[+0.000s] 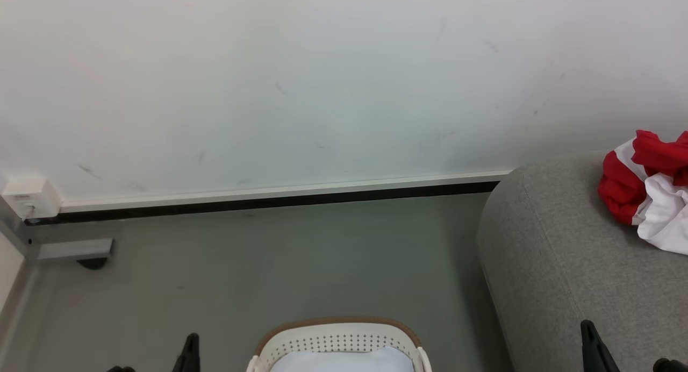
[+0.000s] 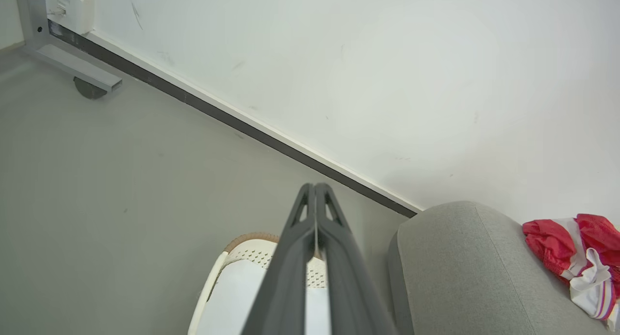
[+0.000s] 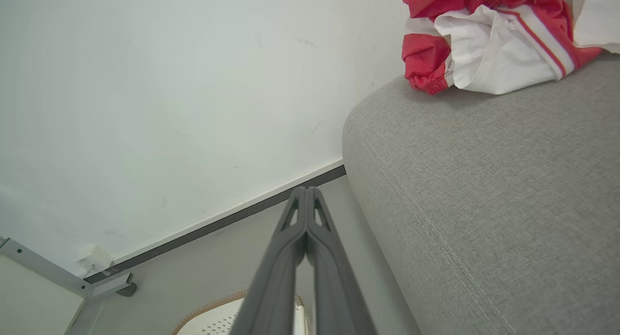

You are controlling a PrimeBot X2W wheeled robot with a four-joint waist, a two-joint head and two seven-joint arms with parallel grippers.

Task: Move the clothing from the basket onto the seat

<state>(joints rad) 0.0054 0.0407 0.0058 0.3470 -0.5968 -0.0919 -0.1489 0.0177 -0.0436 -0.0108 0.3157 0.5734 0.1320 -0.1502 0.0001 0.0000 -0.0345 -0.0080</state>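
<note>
Item: crumpled red-and-white fabric garment, lying on grey upholstered sofa, well apart from oval cream perforated plastic basket holding pale bluish-white cloth. Left hand, right hand: fingers pressed together, empty. Transfer judged incomplete; next move calls for a further grasp.

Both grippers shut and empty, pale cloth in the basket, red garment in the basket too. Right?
No: the head view shows the red clothing lying on the grey seat, not in the basket. The pale cloth is in the basket, and the left gripper and right gripper are shut and empty.
</note>
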